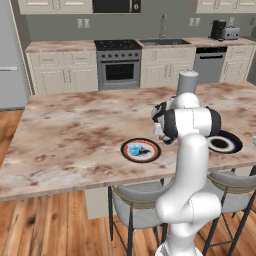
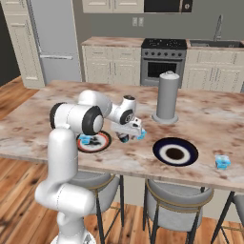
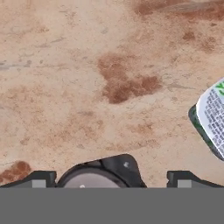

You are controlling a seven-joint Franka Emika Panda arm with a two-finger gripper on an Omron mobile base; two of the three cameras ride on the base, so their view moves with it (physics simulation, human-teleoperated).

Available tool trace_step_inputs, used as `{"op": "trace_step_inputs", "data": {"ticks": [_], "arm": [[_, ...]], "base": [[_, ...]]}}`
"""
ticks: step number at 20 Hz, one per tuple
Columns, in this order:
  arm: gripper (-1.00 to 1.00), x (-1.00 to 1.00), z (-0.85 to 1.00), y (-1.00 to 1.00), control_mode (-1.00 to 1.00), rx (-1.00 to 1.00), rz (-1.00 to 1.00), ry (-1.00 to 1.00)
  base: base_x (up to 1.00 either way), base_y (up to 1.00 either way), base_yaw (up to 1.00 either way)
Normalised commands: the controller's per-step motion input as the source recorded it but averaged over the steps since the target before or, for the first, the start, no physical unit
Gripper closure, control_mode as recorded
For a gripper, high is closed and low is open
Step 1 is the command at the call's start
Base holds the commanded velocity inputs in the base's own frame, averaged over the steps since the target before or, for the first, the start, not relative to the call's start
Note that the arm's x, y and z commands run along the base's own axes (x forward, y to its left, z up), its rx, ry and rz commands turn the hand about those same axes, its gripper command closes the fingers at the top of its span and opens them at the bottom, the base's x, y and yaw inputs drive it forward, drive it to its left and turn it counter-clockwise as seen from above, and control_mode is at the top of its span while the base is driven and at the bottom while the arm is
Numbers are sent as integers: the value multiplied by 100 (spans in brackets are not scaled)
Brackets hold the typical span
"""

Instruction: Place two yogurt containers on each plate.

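Hovering low over the marble island counter (image 2: pixel 209 112), the gripper (image 2: pixel 127 136) sits between the two plates, nearer the red-orange rimmed plate (image 1: pixel 140 150). In the right base view a pale blue yogurt cup (image 2: pixel 141 134) shows just at the gripper's right side, at finger level; whether the fingers actually clamp it I cannot tell, and how far apart they stand is not clear either. Hand view: fingertips (image 3: pixel 40 178) low in frame with a dark rounded shape between them, bare marble beyond, and a printed white object with a dark rim (image 3: pixel 212 118) at the right edge.

Red-orange rimmed plate, left of the gripper: one blue cup (image 1: pixel 134 149) on it, with a dark printed design just beside that to the right.

Blue-black rimmed plate (image 2: pixel 175 151), right of the gripper, near edge of the counter: nothing seen on it apart from its dark centre.

Another blue cup (image 2: pixel 222 162) sits on the counter to the right of that plate, apart from it.

Tall grey cylinder (image 2: pixel 167 96) stands upright farther back, behind the gap between the plates.
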Motion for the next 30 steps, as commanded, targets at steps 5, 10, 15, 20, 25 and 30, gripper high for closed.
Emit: {"op": "trace_step_inputs", "data": {"ticks": [5,10,15,20,25,30], "arm": [[-100,0,0,-22,-100,0,0,-4],[-100,0,0,-11,-100,0,0,0],[-100,0,0,0,-100,0,0,0],[-100,-5,0,0,-100,0,0,-1],[-100,-13,0,0,-100,0,0,0],[-100,-21,0,0,-100,0,0,0]], "base": [[0,0,0],[0,0,0],[0,0,0],[0,0,0],[0,0,0],[0,0,0]]}}
